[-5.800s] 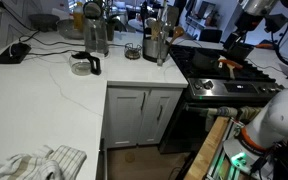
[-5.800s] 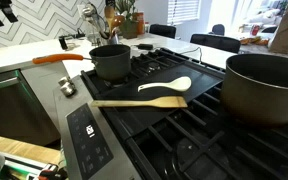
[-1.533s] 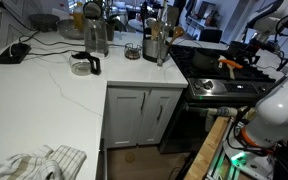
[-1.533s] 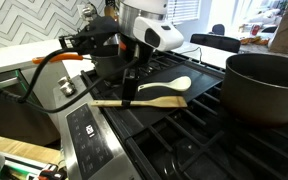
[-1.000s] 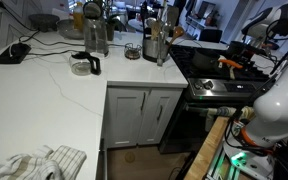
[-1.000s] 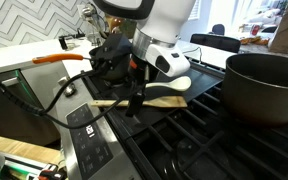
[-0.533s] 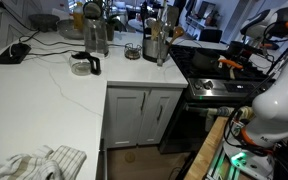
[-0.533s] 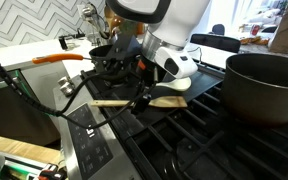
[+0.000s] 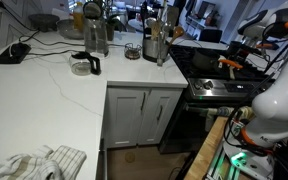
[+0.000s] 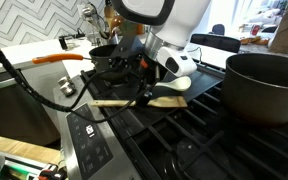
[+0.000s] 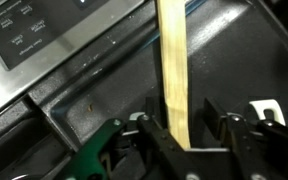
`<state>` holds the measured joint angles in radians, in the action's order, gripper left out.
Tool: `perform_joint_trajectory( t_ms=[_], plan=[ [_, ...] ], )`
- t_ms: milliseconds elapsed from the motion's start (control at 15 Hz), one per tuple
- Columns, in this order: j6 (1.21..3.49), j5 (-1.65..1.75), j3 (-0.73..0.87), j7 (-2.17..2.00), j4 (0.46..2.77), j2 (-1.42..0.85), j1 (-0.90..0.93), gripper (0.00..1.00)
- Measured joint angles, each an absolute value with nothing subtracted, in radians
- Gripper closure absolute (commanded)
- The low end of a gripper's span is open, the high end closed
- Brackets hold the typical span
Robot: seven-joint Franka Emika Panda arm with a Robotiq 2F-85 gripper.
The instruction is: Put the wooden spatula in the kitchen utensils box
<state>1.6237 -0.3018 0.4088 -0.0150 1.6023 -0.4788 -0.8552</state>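
The wooden spatula (image 10: 170, 101) lies flat on the black stove top, its handle pointing toward the control panel. In the wrist view its pale handle (image 11: 174, 60) runs down between my fingers. My gripper (image 10: 144, 96) is lowered over the handle. Its jaws (image 11: 189, 128) straddle the wood: the left finger sits against the handle, and a dark gap still shows between the wood and the right finger. The spatula rests on the stove. The kitchen utensils box (image 9: 156, 45), a shiny steel canister with handles sticking up, stands on the white counter beside the stove.
A white ladle (image 10: 180, 84) lies just behind the wooden one. A large dark pot (image 10: 266, 88) fills the right burner. An orange-handled pot (image 10: 60, 58) sits behind my arm. On the counter stand a tall glass jug (image 9: 94, 30) and a mesh cup (image 9: 132, 50).
Over the last second my arm came down onto the spatula handle, and the jaws have narrowed around it. The spatula has not moved.
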Motion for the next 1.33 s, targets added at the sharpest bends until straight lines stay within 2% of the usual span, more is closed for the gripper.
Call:
perform_joint_trajectory(
  t_ms=[267,333,400,800,1333],
  plan=[
    [1.624,-0.291,0.400,-0.024,1.595,-0.481,-0.855,0.95],
    [1.624,-0.286,0.399,-0.024,1.594,-0.481,-0.855,0.99],
    [1.624,-0.282,0.398,-0.024,1.593,-0.481,-0.854,0.95],
    [1.624,-0.255,0.394,0.000,1.597,-0.435,-0.854,0.94],
    [1.663,-0.237,0.390,0.228,1.737,-0.079,-0.828,0.94]
  ],
)
